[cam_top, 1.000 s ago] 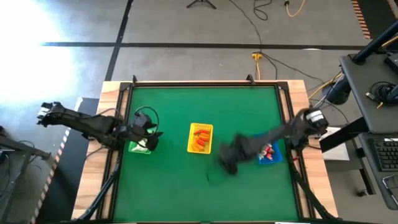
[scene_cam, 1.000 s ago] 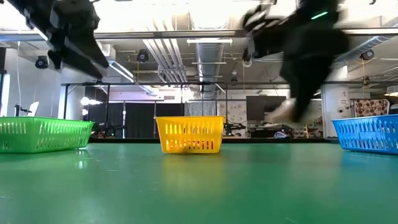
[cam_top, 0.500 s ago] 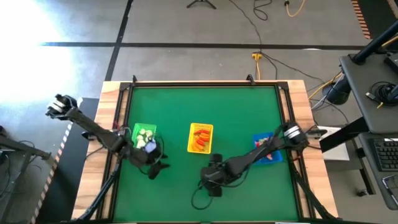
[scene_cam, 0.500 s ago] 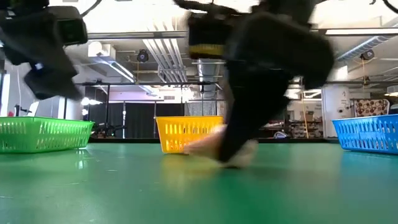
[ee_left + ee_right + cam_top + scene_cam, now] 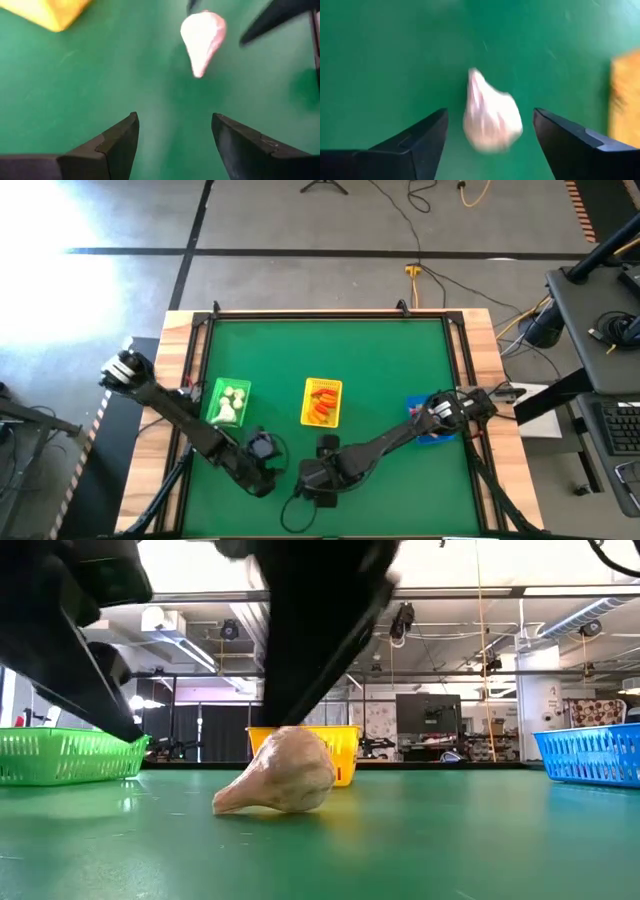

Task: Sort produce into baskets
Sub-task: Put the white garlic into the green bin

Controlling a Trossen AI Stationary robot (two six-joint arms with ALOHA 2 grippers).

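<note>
- Garlic bulb, cream-white with a pointed stem end; lies on its side on the green desk, toward the near edge, in front of the yellow basket; free of both grippers.
- Low view: shows the bulb whole, rounded body to one side and taper to the other; high view: the bulb cannot be made out, lost under the two arm ends.
- Left wrist view: the bulb lies ahead of the left gripper, fingers spread apart with bare desk between them; a yellow basket corner shows at the frame edge.
- Right wrist view: the bulb, blurred, sits between the wide-open fingers of the right gripper; neither finger touches it.
- High view only: green basket holds pale pieces; yellow basket holds orange pieces; blue basket is partly covered by the right arm, contents hard to tell.
- Low view: basket contents hidden behind the perforated walls; both arms cut off by the top of the frame.
- Left gripper and right gripper are near each other by the near edge.
</note>
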